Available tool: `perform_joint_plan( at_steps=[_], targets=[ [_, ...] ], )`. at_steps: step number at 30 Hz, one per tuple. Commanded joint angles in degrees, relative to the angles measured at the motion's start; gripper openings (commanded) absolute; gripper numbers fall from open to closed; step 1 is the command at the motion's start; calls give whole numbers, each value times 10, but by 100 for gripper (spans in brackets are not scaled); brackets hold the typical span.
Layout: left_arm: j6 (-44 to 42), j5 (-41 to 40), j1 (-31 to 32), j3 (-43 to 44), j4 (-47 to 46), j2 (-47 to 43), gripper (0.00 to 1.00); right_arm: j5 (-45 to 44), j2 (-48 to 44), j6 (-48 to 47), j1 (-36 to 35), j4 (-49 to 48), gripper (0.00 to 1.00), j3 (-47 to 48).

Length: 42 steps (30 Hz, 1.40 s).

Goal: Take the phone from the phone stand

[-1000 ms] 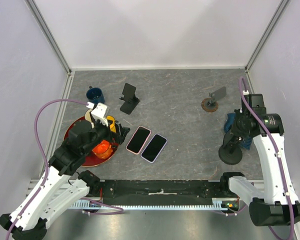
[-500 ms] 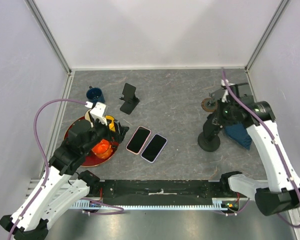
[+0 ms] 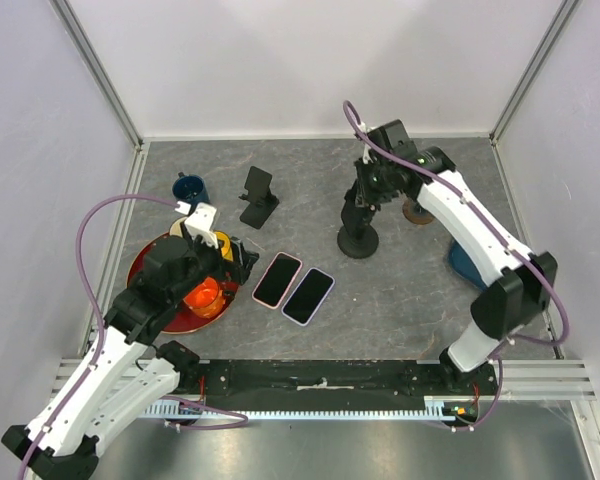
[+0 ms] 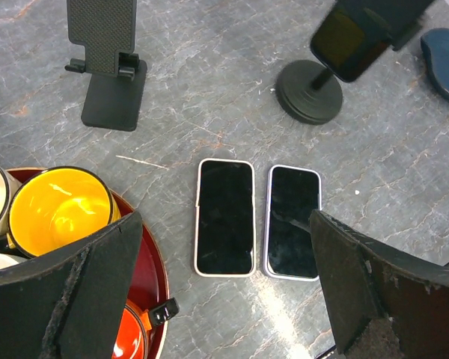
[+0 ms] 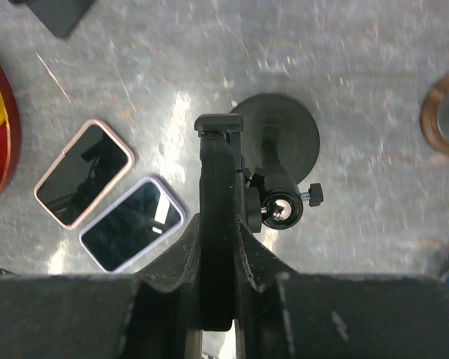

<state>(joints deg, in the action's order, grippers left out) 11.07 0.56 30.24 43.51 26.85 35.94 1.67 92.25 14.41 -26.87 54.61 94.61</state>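
Observation:
A dark phone (image 4: 343, 41) sits clamped in a black phone stand with a round base (image 3: 358, 243) near the table's middle. My right gripper (image 3: 367, 190) is shut on the phone's edges from above. In the right wrist view the phone (image 5: 218, 179) runs edge-on between my fingers, with the stand's base (image 5: 280, 131) and ball joint below it. I cannot tell whether the base touches the table. My left gripper (image 4: 221, 299) hangs open above two phones lying flat, and holds nothing.
A pink-edged phone (image 3: 277, 279) and a lilac-edged phone (image 3: 309, 295) lie side by side. A black folding stand (image 3: 258, 195) and a blue mug (image 3: 189, 188) stand at the back left. A red tray (image 3: 150, 262) holds cups. A brown disc (image 3: 417, 210) and a blue object (image 3: 467, 265) lie to the right.
My right arm has swung from the right side toward the table's middle, carrying the phone and its stand along. The left arm has barely moved.

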Motion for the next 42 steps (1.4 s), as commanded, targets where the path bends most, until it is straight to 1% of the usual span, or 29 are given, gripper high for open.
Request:
perform_joint_plan(
  at_steps=[1,5,10,11,12,14,16,17,20,22,25,26,28,29,31,32,33,34,35,36,37,38,39,40,42],
  targets=[
    [-6,2,-5,-4,-22,4,99,16,52,-16,-5,-99,0,100],
    [-8,5,-9,-4,-22,16,99,33,115,-25,-10,-99,0,141],
    [-8,9,-14,-3,-22,26,99,25,153,-34,-16,-93,1,155],
    [-8,10,-15,-3,-22,26,99,25,158,-34,-17,-93,5,157],
    [-8,10,-16,-3,-22,27,99,21,159,-35,-18,-93,16,158],
    [-8,12,-18,-3,-22,32,99,16,162,-35,-22,-93,24,163],
    [-8,16,-19,-3,-23,38,99,12,162,-36,-23,-93,29,167],
    [-8,19,-19,-2,-22,40,99,12,162,-36,-22,-93,34,168],
    [-7,23,-20,-2,-24,42,99,6,157,-36,-23,-93,42,171],
    [-7,24,-20,-2,-23,43,99,3,152,-37,-23,-93,44,171],
    [-7,24,-21,-3,-24,45,99,0,138,-37,-23,-93,51,171],
    [-7,25,-21,-3,-24,45,99,-1,134,-36,-23,-97,59,171],
    [-6,25,-21,-4,-25,47,99,-4,114,-36,-23,-105,68,165],
    [-5,27,-21,-4,-26,47,99,-4,104,-35,-23,-121,80,161],
    [0,36,-21,-4,-30,56,99,-5,67,-31,-23,-147,88,130],
    [4,38,-21,-2,-30,60,99,-9,52,-26,-23,-182,93,113],
    [8,39,-21,-1,-29,73,99,-9,35,-20,-23,-204,95,94],
    [18,41,-21,6,-29,79,99,-8,-3,-19,-23,-228,96,48],
    [24,41,-20,10,-28,85,99,-7,-22,-20,-23,-278,98,20],
    [31,44,-20,15,-28,100,99,-9,-42,-24,-23,-304,98,-7],
    [44,46,-20,25,-27,106,99,-13,-84,-28,-23,-330,98,-63],
    [49,48,-20,32,-25,115,99,-13,-105,-31,-24,-377,98,-91],
    [54,52,-19,39,-24,122,99,-36,-124,-32,-22,-398,98,-119],
    [68,52,-19,53,-22,138,99,-43,-159,-28,-21,-416,98,-165],
    [84,49,-9,65,-25,153,99,-34,-185,-14,-10,-452,98,-201]
  ],
)
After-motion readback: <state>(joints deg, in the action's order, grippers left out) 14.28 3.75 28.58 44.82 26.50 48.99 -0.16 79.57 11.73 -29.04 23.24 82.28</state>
